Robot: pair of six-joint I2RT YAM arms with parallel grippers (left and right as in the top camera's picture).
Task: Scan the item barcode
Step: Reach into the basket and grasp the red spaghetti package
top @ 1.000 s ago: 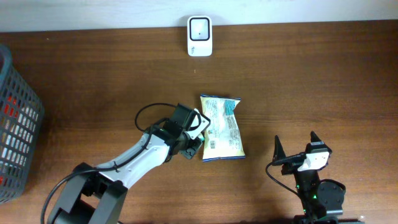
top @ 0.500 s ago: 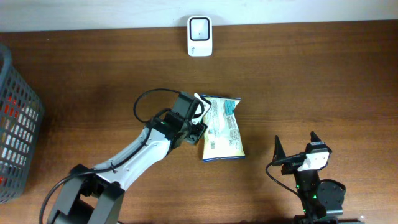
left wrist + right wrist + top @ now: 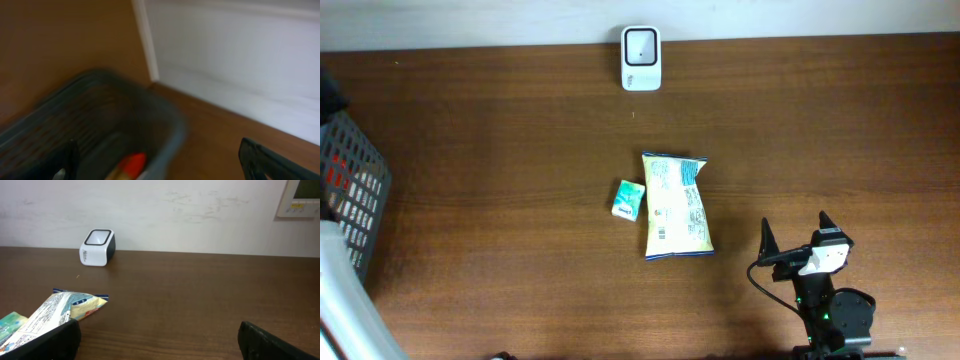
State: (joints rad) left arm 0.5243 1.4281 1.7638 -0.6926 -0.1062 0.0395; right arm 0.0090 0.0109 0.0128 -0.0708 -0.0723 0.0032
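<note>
Wooden table [image 3: 470, 120]: snack bag [image 3: 676, 205] in the middle, little green box [image 3: 629, 200] just beside it.
White scanner [image 3: 641, 45]: by the far edge.
Left gripper [image 3: 160, 160]: fingers wide apart, by the grey basket [image 3: 100, 115].
Right gripper [image 3: 160, 340]: fingers wide apart.

We look straight down on the dark wooden table [image 3: 840, 120]; our right wrist view sits low, facing the white boxy scanner [image 3: 97, 247] — both views share it — while the left, blurred, looks close at a grey mesh basket [image 3: 100, 105].
</note>
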